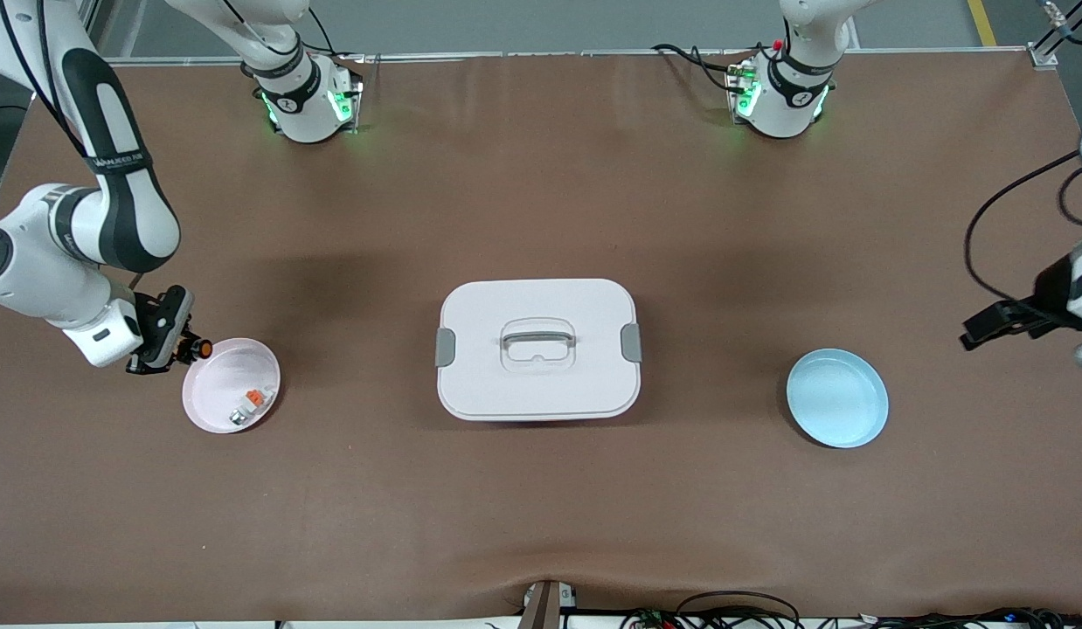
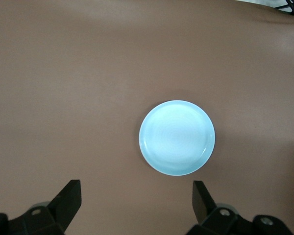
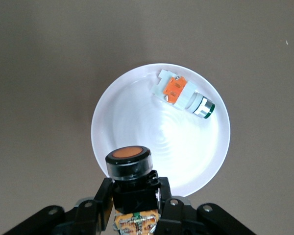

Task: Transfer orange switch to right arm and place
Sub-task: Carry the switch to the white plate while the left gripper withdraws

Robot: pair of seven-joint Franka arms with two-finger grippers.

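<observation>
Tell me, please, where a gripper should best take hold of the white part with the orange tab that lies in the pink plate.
Probably from above, across the white block body, near its orange tab. The part lies on its side in the pink plate, and its metal-ringed round end would likely slip. It is not held; the right gripper is shut on the orange switch over the plate's rim.

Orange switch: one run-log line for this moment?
orange switch: held in right claw over pink plate rim | left claw: open, moving high over table near blue plate | placement: not yet done
</observation>
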